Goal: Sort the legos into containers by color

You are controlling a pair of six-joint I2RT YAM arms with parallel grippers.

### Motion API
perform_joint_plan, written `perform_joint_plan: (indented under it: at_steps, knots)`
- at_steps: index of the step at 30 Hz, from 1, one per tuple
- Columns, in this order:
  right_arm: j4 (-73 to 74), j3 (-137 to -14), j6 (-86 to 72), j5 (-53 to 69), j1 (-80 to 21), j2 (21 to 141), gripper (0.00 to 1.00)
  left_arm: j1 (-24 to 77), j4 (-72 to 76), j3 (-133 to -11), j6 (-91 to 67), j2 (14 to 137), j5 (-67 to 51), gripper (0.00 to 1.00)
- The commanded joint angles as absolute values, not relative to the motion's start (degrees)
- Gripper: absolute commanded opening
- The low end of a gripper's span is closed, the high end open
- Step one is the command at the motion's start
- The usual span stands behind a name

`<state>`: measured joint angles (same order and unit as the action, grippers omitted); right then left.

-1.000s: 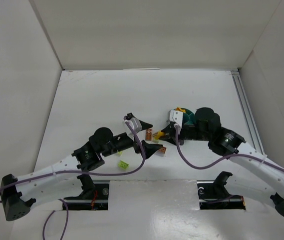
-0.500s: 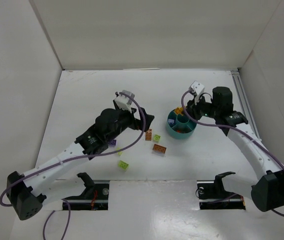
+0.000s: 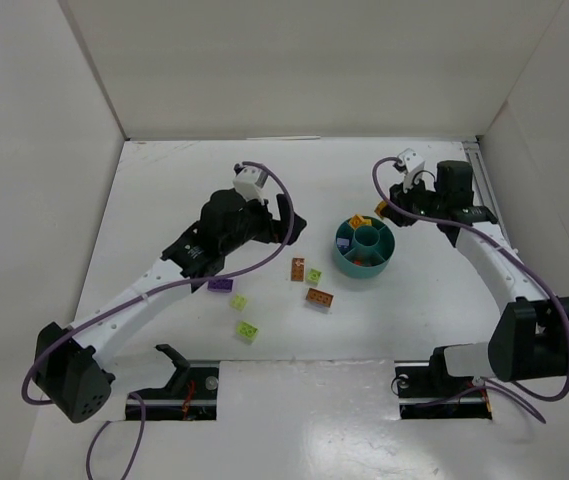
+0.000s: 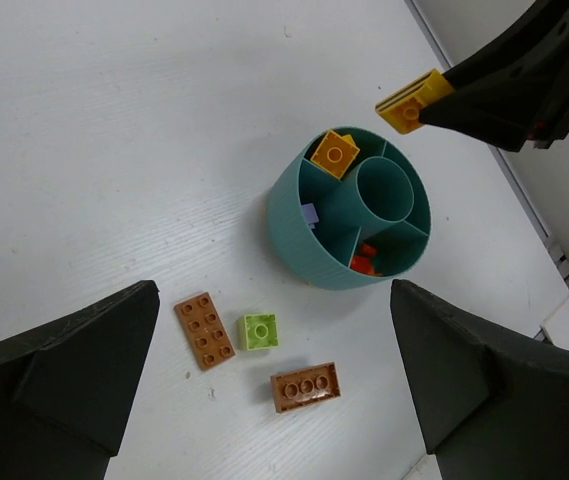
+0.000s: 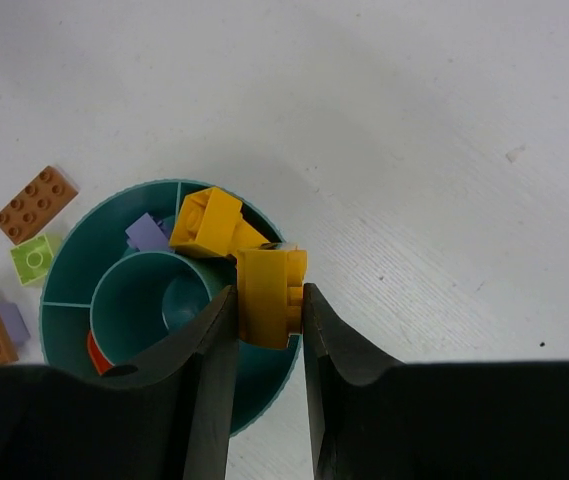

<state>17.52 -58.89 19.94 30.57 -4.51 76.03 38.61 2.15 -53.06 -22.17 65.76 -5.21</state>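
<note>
My right claw [image 5: 267, 312] is clamped on 1 yellow lego [image 5: 272, 275] over the rim of the teal bowl [image 5: 69, 268] by its yellow compartment, left claw [image 4: 274, 290] wide apart; released here, it could clip the wall and tumble out.

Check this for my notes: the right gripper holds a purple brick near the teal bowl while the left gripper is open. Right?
Wrong colour: the right wrist view shows the right gripper holding a yellow brick near the teal bowl; the left gripper is open.
</note>
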Motion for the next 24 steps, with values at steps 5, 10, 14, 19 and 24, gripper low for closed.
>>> perform_joint_plan:
  at_steps: [5, 10, 14, 19, 24]
  knots:
    - [13.0, -60.1, 19.8, 34.3, -4.6, 78.8, 0.0, 36.7, 1.8, -54.8, -22.5, 65.0, -7.0, 1.0]
    - [13.0, -59.6, 20.3, 35.0, -4.6, 80.9, 0.0, 35.6, 1.8, -53.5, -22.5, 64.3, -7.6, 1.0]
    - [12.0, -59.1, 20.3, 35.5, -4.6, 82.3, 0.0, 35.6, 1.8, -53.0, -22.5, 63.2, -7.6, 1.0]
    - [12.0, -58.5, 20.3, 35.5, -4.6, 84.6, 0.0, 35.6, 1.2, -51.9, -23.0, 62.6, -7.6, 1.0]
    - [12.8, -58.0, 20.3, 36.8, -4.6, 85.9, 0.0, 35.6, 0.7, -51.9, -23.0, 62.6, -6.9, 1.0]
